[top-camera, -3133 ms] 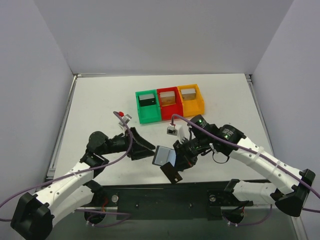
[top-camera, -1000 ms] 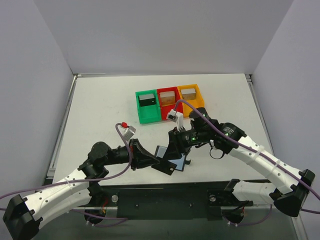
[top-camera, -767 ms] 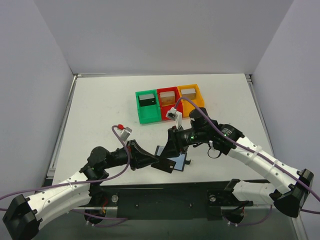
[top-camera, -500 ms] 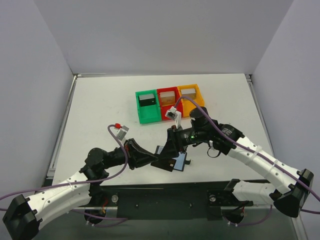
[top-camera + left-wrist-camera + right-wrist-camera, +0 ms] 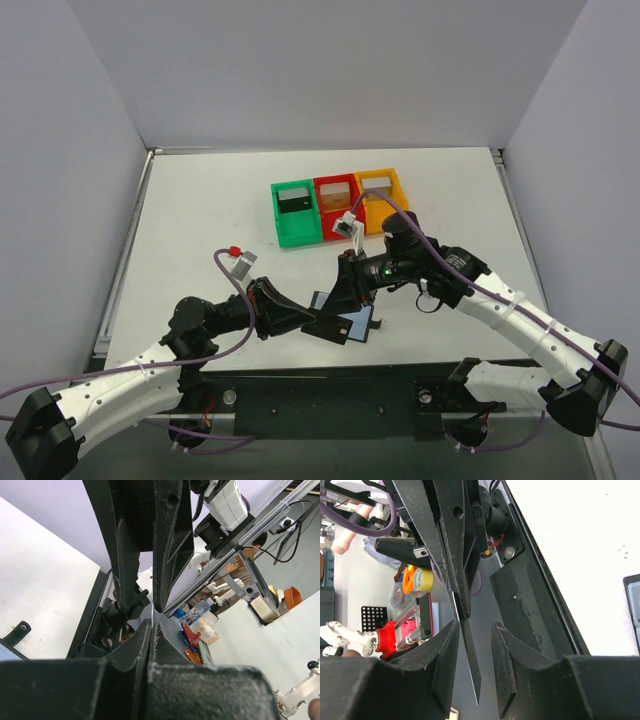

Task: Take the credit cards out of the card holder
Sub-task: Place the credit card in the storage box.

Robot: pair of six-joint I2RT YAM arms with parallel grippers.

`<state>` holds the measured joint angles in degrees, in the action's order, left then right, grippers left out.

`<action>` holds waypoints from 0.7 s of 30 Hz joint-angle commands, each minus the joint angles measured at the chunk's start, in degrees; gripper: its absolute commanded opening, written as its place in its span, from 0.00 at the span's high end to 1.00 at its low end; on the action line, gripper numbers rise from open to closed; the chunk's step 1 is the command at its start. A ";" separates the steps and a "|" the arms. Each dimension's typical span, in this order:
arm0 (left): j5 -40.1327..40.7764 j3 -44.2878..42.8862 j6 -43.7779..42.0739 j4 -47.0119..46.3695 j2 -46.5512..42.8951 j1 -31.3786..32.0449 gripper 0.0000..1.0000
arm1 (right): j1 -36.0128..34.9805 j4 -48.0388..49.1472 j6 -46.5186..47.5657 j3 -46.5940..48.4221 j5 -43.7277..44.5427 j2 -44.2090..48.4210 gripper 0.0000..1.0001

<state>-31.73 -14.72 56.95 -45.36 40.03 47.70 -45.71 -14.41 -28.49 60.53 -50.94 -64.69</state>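
The black card hangs well above the table near the front edge, with my left gripper (image 5: 318, 322) shut on its left end. In the left wrist view only a thin pale edge of the card shows above the closed left gripper (image 5: 151, 622). My right gripper (image 5: 341, 297) reaches down onto it from the right. Its jaws stand apart in the right wrist view, the right gripper (image 5: 475, 625) straddling the thin black card (image 5: 470, 665) edge-on, with a gap on the right side. One credit card is clearly visible.
The flat blue card holder with a black strap lies on the table below the card. Green (image 5: 296, 228), red (image 5: 338, 220) and orange (image 5: 385, 214) bins stand in a row behind, each with something flat inside. The black front rail (image 5: 330, 385) runs just below.
Over the last second the right gripper rose a little over the card and its jaws opened. The left arm turned slightly, still gripping the card.
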 commanded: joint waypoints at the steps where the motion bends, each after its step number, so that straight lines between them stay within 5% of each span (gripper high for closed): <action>1: 0.52 -0.04 0.71 -5.44 -0.30 0.29 1.00 | 0.27 0.09 0.72 -1.03 -2.41 1.76 0.72; 21: 1.05 0.83 1.06 -5.26 -1.62 -0.50 1.00 | 1.33 -0.87 1.33 -2.00 -4.35 3.25 0.75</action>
<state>-31.27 -14.15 57.65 -46.76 39.44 47.51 -44.93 -14.79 -28.27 59.11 -53.19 -63.11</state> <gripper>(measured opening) 0.025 0.244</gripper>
